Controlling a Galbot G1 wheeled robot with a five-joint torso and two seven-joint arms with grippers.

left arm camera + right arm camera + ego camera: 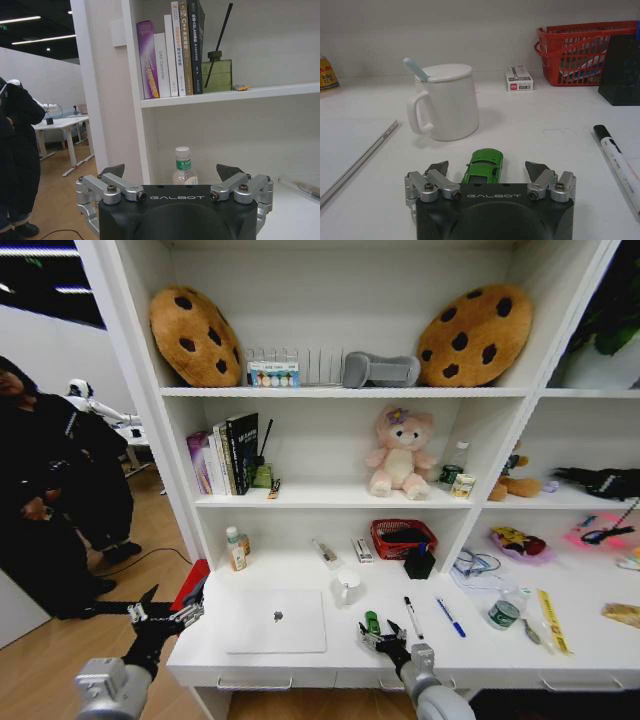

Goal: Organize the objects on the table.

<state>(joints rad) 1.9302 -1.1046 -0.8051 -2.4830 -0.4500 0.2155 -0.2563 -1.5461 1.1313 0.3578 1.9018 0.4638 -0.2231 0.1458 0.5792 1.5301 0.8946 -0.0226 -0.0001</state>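
Car first: it sits on the desk near the front edge, between the laptop and the marker, right between your right gripper's spread fingers. Treat it as light, hard and likely to roll, so pinch its 2 flat sides squarely. Your right arm reaches low over the desk edge. Your left gripper hovers wide open off the left end.

My pincer's fingertips looked matt black; the toy car was glossy green, the mug smooth glazed white, the table matt.
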